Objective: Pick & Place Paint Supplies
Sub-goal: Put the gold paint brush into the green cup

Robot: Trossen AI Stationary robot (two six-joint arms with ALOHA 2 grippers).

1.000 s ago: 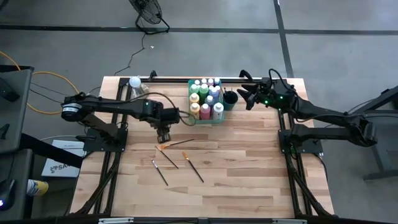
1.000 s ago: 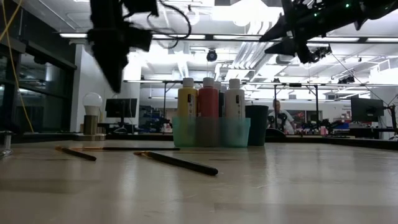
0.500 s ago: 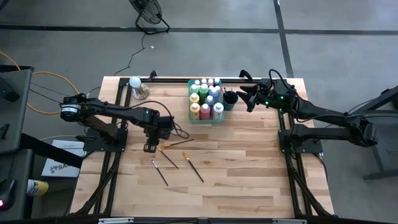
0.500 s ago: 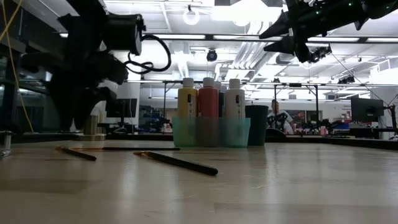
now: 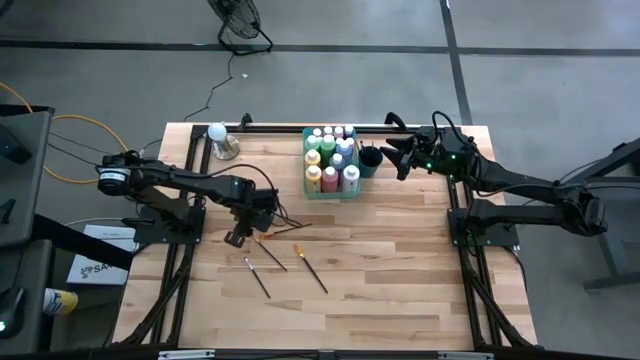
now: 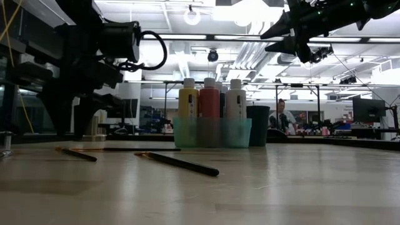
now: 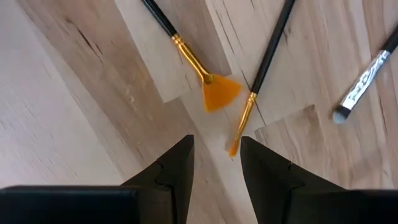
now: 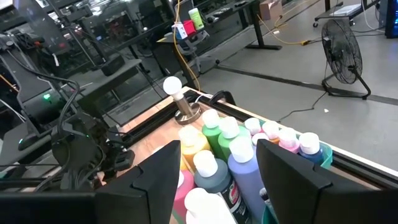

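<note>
Several thin paintbrushes lie flat on the wooden table (image 5: 400, 290): an orange fan brush (image 7: 211, 93), a gold-ferruled brush (image 7: 245, 112) and a silver-ferruled one (image 7: 364, 78). One more brush lies nearer the front edge. My left gripper (image 5: 238, 237) (image 7: 216, 144) points down, open, low over bare wood just short of the brush tips, and touches nothing. White-capped paint bottles (image 5: 330, 160) (image 6: 209, 106) stand in a teal tray (image 6: 212, 132). My right gripper (image 5: 395, 155) (image 8: 217, 146) hangs open and level, high beside the tray.
A dark cup (image 5: 370, 158) stands right of the tray. A metal object with a white ball top (image 5: 218, 140) stands at the far left. Cables trail from the left arm over the brushes. Bare wood lies toward the near and right edges.
My left gripper has come down from well above the table. It has shifted toward the left and near edges, away from the tray, and has rolled about its own axis. It now hangs low by the brush tips. The brushes have not moved.
</note>
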